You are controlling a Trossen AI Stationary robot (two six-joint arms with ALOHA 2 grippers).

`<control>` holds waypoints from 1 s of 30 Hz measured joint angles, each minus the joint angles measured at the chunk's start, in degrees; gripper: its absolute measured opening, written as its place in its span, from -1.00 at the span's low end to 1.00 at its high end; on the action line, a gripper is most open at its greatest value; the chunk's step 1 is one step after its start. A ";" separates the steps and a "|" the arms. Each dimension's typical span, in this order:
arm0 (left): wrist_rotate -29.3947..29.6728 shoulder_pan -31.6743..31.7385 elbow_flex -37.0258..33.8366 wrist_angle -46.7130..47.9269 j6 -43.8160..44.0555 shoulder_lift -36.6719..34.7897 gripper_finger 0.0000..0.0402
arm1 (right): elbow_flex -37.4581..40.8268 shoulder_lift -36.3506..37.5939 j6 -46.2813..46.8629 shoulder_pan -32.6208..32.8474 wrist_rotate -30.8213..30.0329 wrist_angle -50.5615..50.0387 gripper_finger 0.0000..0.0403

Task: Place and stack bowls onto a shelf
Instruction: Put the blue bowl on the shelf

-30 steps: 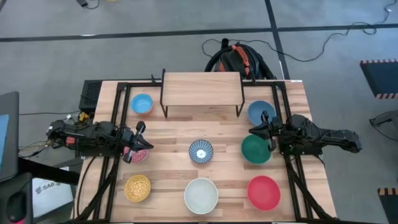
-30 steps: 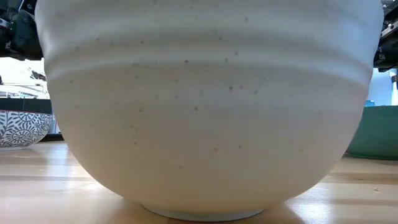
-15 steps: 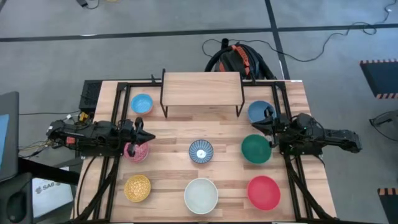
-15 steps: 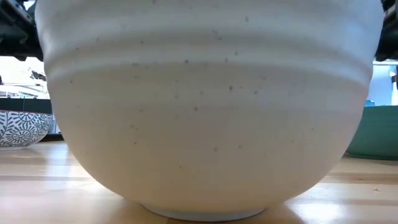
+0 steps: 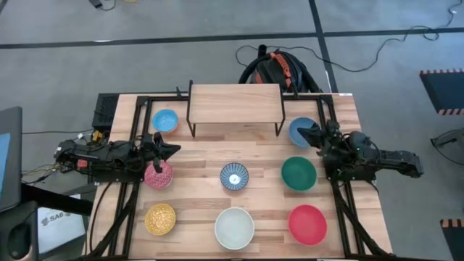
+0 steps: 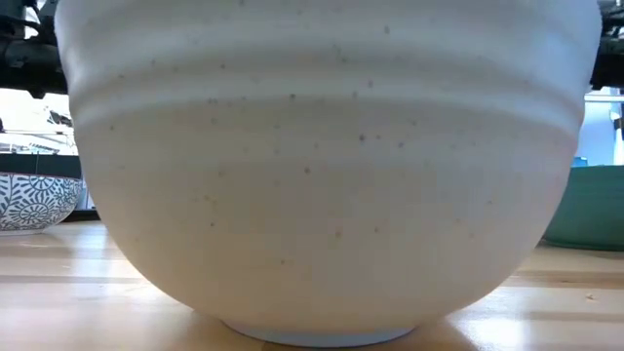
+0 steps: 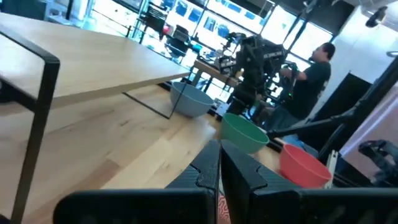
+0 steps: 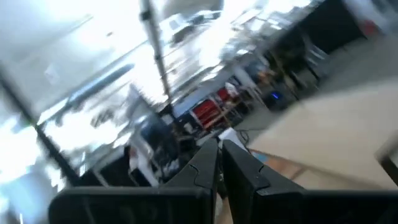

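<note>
Wooden tabletop (image 5: 261, 156), grey floor (image 5: 109, 65), perhaps windows (image 7: 205, 18) beyond

You see two dark arms, left arm (image 5: 101, 159) and right arm (image 5: 370, 161), with slim black fingers (image 7: 205, 171).

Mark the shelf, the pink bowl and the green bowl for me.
shelf (image 5: 235, 101), high view, middle of its top board
pink bowl (image 5: 160, 175), high view, its inside
green bowl (image 5: 299, 173), high view, centre of its inside
</note>
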State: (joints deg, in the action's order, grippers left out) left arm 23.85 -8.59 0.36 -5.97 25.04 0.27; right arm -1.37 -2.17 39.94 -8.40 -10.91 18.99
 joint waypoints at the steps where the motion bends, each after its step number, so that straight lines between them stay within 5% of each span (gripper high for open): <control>1: 0.03 -0.01 0.00 -0.01 0.80 0.00 -1.00 | 0.00 -0.52 2.14 0.00 -0.05 -1.22 -0.74; 6: 1.97 -0.01 0.00 0.01 5.32 0.00 -0.99 | -0.02 -4.80 8.44 0.20 0.34 -6.49 -0.74; 15: 4.00 -0.01 4.09 3.65 7.05 3.25 -0.71 | -8.47 -15.68 4.60 0.22 0.30 -9.95 -0.74; 23: 8.39 -0.01 12.76 8.01 4.64 11.09 -0.51 | -22.28 -23.59 4.80 -2.22 -4.11 -26.14 -0.74; 30: 7.69 -0.04 19.07 8.11 3.24 22.38 -0.50 | -36.29 -28.87 6.28 -6.30 -4.23 -50.17 -0.74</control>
State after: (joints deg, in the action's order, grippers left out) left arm 31.55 -8.62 19.43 2.14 28.27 22.65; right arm -37.66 -31.04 46.22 -14.70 -15.14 -31.18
